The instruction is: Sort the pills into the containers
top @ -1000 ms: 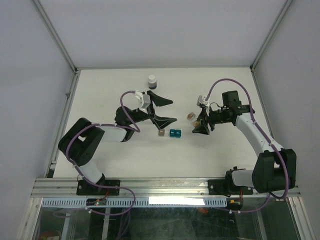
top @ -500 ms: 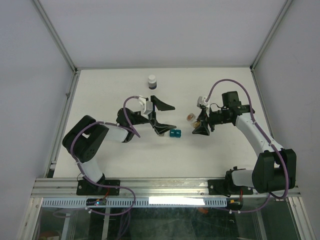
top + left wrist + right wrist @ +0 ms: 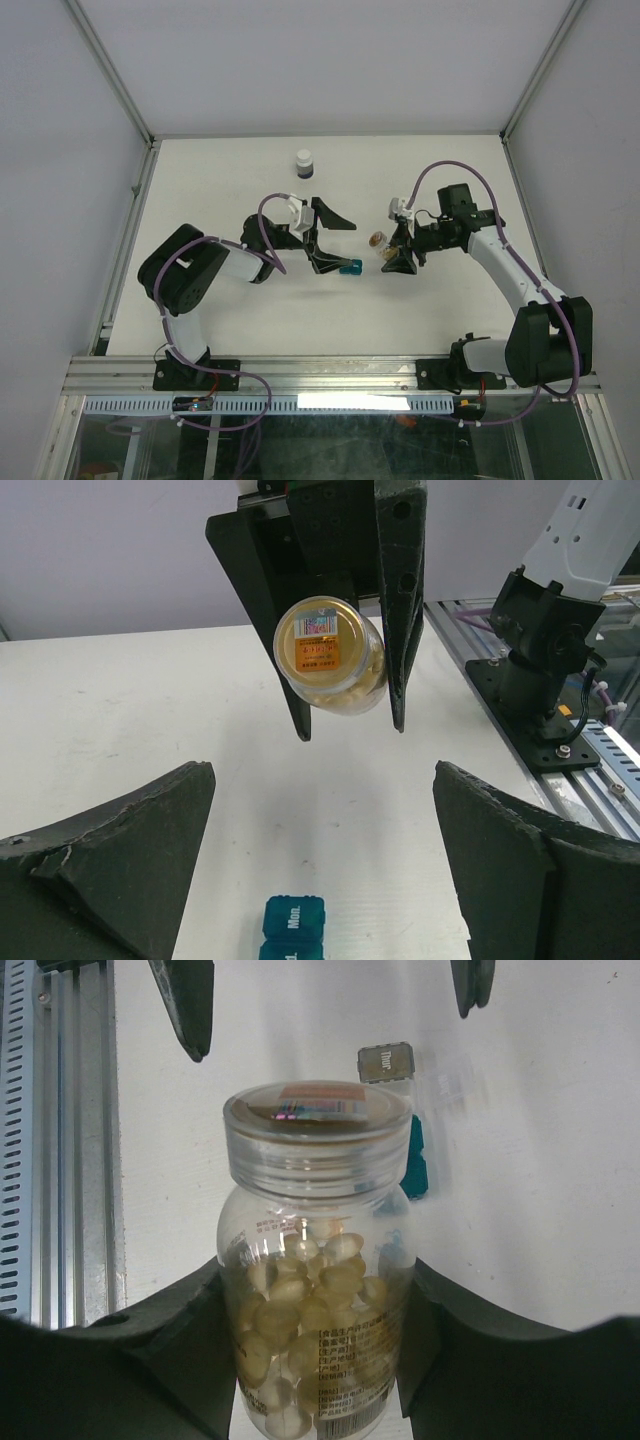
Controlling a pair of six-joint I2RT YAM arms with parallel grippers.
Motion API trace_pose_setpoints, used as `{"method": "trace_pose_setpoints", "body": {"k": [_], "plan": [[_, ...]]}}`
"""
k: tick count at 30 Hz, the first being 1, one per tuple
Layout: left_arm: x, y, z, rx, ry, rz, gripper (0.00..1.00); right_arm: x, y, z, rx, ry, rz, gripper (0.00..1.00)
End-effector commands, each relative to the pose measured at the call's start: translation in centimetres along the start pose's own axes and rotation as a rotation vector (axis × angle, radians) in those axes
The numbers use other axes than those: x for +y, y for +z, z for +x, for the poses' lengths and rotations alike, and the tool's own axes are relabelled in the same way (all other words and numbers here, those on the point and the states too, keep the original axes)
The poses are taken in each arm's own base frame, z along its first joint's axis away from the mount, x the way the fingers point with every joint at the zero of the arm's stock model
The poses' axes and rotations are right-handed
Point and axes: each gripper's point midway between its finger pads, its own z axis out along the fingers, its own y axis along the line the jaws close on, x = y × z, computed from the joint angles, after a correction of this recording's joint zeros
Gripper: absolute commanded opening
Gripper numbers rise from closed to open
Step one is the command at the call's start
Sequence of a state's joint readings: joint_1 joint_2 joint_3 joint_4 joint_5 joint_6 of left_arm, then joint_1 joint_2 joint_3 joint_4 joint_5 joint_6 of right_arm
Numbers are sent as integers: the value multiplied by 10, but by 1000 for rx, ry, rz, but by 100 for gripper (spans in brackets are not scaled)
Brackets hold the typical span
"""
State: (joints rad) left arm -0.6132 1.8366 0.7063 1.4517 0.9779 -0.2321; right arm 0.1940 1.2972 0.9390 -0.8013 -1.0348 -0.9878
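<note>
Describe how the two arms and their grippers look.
The left arm and right arm match: black joints, white link shells, a purple cable looping along each. The left gripper and right gripper each have two matte black, wedge-shaped fingers with roughened edges.

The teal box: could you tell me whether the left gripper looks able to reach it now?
Probably yes: the left gripper is open, with the teal box on bare table below the gripper, uncovered.

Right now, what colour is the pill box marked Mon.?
The pill box is teal-blue, clearest in the left wrist view.
</note>
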Motion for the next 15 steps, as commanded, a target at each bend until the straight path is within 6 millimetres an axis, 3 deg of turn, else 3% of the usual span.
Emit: {"method": "trace_pose_setpoints", "body": {"k": [1,6,10,15], "plan": [[-5,17,-29,-90,140,47,91,3,2,-16,-28,-76,-24,0],[-3,26,-27,-79,120,45,83,5,6,-13,-10,-83,-39,0],[-7,31,-27,-78,110,62,71,6,9,-11,5,-86,-47,0],[-6,35,-23,-63,92,64,66,7,12,-9,16,-84,-54,0]]}}
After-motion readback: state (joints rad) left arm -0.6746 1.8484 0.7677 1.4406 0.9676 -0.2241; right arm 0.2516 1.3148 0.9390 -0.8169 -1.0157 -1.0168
